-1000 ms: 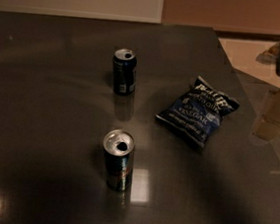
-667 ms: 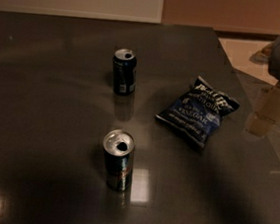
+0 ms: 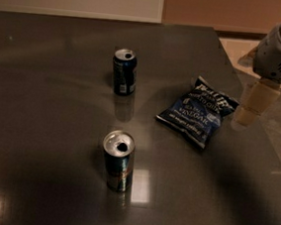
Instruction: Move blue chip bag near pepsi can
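Chip bag (image 3: 197,111) lies flat on the table (image 3: 54,126) well right of the pepsi can (image 3: 124,72), pincer (image 3: 244,117) hovering farther right of that can, wide open; we expect a shallow pinch could slip, or the carried bag topple the can.

Navy chip bag (image 3: 197,112) w/ white lettering, dk-blue pepsi can (image 3: 124,73), blackish can (image 3: 118,164), cream hand (image 3: 246,114) at right.
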Controlling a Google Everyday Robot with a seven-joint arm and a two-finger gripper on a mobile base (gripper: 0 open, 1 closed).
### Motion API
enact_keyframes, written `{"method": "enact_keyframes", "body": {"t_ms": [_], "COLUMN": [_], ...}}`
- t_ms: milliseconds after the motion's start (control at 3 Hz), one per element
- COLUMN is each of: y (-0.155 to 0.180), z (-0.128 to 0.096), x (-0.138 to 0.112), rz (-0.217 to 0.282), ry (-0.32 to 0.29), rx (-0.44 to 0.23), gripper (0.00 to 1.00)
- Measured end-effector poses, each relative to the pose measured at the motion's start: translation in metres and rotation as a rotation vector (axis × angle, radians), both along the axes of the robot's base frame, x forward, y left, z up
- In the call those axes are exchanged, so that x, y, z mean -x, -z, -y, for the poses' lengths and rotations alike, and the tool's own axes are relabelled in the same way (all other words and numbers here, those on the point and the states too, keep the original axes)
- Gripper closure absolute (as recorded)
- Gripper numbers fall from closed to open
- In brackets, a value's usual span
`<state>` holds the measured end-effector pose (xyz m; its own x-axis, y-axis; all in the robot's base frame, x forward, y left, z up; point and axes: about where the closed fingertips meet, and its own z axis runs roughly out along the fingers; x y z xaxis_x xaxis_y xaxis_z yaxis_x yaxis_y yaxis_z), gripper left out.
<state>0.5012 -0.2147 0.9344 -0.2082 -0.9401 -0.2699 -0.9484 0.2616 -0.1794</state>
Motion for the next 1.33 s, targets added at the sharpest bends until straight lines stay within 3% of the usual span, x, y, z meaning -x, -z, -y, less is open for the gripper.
{"method": "enact_keyframes", "body": {"t_ms": [667, 1333], "y": [0.046, 0.08], "z": [0.003, -0.002], "x": [-0.038, -0.067], "rz": [-0.068, -0.106], "ry": [0.016, 0.024], "rx": [-0.05, -0.098], "gripper": [0.0, 0.0]}}
